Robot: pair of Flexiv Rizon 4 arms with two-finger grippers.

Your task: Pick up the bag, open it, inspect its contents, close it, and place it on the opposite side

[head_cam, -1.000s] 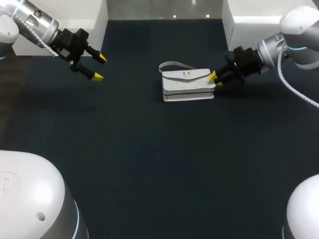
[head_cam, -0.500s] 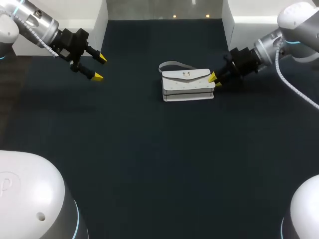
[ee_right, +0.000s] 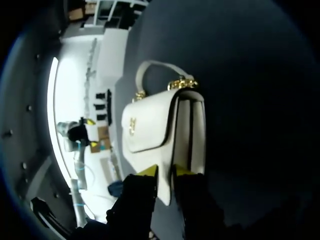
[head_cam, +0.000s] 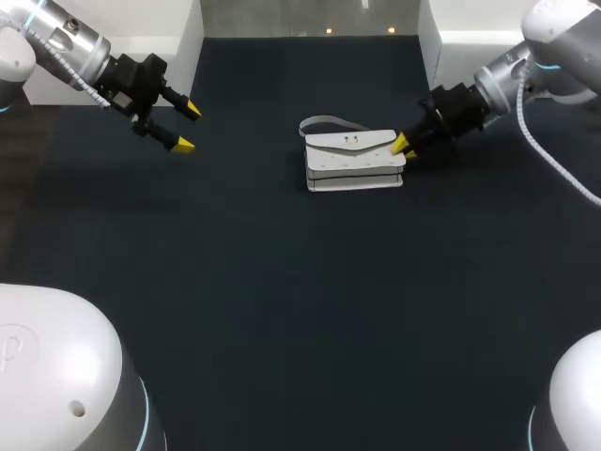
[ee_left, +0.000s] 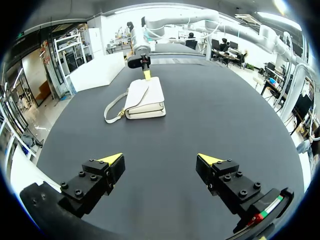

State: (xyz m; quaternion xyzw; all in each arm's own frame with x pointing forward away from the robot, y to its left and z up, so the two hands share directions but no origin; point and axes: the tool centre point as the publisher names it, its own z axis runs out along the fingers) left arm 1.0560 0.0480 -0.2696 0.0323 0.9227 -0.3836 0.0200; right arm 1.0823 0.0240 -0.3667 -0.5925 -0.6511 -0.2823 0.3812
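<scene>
R tool [head_cam: 404, 148], pinching bag [head_cam: 352, 162] (R end)

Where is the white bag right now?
In the head view the white bag lies toward the far middle of the dark table, with the right gripper shut on its right end.

White-and-silver arms [head_cam: 66, 42] with coiled cables, blue light rings, black screw-studded jaws, yellow tips.
</scene>
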